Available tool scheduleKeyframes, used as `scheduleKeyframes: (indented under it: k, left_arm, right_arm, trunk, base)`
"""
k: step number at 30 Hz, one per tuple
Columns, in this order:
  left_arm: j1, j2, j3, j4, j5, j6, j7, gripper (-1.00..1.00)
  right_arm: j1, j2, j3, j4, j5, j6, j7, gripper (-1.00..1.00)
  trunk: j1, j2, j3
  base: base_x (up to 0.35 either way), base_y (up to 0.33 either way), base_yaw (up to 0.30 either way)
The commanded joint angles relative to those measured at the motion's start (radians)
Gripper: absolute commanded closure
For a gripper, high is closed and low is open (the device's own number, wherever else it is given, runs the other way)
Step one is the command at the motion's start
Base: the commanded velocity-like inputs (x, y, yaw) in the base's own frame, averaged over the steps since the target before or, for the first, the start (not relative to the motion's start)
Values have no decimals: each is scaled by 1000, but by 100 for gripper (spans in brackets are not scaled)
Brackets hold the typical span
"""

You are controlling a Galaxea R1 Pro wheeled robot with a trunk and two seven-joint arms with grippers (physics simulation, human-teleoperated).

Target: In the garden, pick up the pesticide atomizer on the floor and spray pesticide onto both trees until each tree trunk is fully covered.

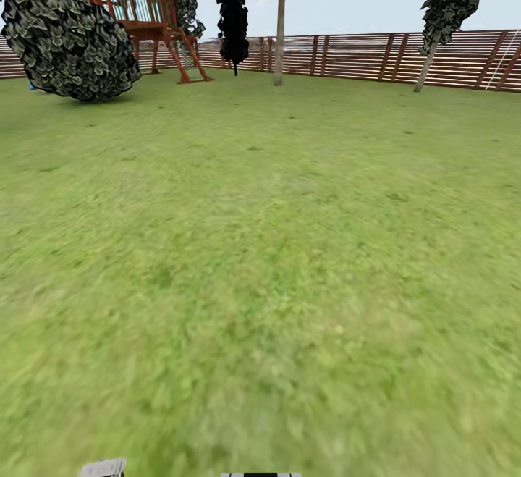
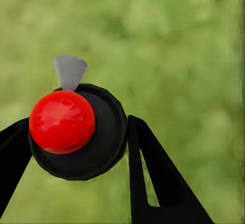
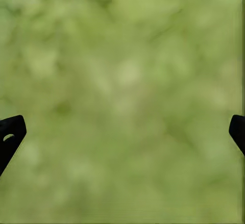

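Left gripper [image 2: 76, 142] clamped on the pesticide atomizer [image 2: 89, 137], red knob and what looks like a grey nozzle above blurred lawn [image 2: 184, 40], right gripper [image 3: 122, 132] spread wide over grass, two pale tree trunks [image 1: 279, 43] far ahead by the slatted fence [image 1: 362, 53], round shrub [image 1: 69, 39] beside a wooden play tower [image 1: 148, 17].

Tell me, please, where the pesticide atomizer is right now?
In the left wrist view, the pesticide atomizer sits clamped between the left tool's two black fingers, its red cap facing the camera, above blurred green lawn.
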Motion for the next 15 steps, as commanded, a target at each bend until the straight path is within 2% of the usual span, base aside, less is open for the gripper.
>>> scheduleKeyframes:
  k: [1,15]
  left_arm:
    - [0,0,9,1,-5,-2,-5,100]
    - [-1,3,10,1,4,-3,-5,100]
  right_arm:
    - [0,0,-9,0,3,-2,7,-100]
    - [0,0,-9,1,3,-2,7,-100]
  trunk:
    - [0,0,-1]
    - [0,0,-1]
  base:
    - [328,-119,0]
    - [331,-111,0]
